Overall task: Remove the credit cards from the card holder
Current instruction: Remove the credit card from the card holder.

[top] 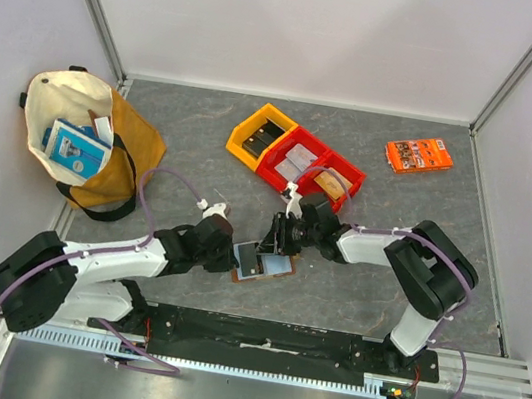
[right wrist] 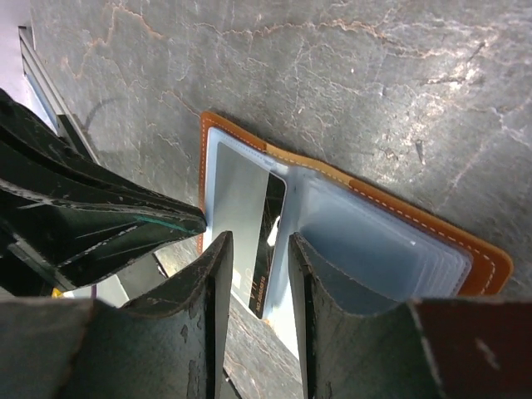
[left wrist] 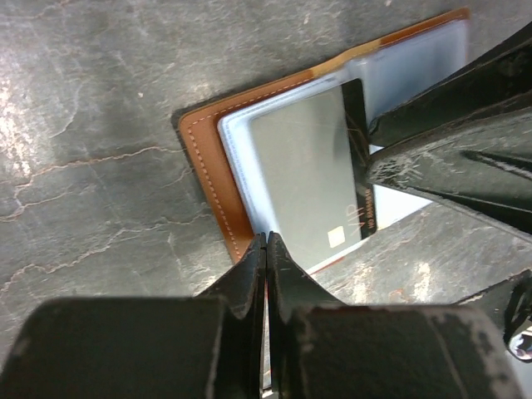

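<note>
- Left gripper: fingers pressed tight together, tips at the near edge of the card holder. Prob. pinning it down; can't tell if any sleeve is nipped between them.
- Right gripper: jaws part-open with a narrow gap, hanging over the end of the grey card. Nothing gripped that I can see.
- Holder lies open and flat on the table, centre-front btwn the two arms, brown leather down, clear sleeves up.
- Grey card w/ black stripe sits on the half nearer the left arm. Fully in its sleeve or partly out? Can't tell.
- Handling, my read: card is thin, stiff, slick and v. light. Take it by an exposed edge and slide it along the sleeve, no prying. Holder's soft and light, so it'll skate unless held down.
- Hard to see: any other cards. The far half's sleeves look pale and stacked, contents unclear. Closure tab not visible.
- Further back: red and yellow bins, tote bag far left, orange packet far right.
</note>
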`<control>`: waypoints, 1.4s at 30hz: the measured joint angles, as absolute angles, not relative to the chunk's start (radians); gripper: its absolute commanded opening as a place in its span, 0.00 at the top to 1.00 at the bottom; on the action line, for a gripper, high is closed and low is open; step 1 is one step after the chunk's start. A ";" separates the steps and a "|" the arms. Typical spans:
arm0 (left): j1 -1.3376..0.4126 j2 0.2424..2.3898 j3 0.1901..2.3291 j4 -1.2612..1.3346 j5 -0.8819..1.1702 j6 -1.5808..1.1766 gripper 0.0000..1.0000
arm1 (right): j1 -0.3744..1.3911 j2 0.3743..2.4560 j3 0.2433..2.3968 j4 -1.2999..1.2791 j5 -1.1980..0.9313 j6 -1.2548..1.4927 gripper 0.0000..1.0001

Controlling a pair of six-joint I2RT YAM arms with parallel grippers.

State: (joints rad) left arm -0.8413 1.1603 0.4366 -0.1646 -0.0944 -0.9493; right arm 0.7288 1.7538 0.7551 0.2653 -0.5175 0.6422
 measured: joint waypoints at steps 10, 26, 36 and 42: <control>-0.837 1.198 0.429 -0.150 -0.084 -0.950 0.98 | 0.721 1.812 0.733 0.390 -0.582 0.675 0.74; -0.837 1.206 0.433 -0.141 -0.076 -0.950 0.98 | 0.657 1.826 0.655 0.533 -0.695 0.715 1.00; -0.837 1.192 0.430 -0.153 -0.077 -0.950 0.98 | 0.577 1.805 0.616 0.517 -0.744 0.687 1.00; -0.837 1.171 0.421 -0.171 -0.077 -0.950 0.87 | 0.542 1.718 0.598 0.406 -0.732 0.638 1.00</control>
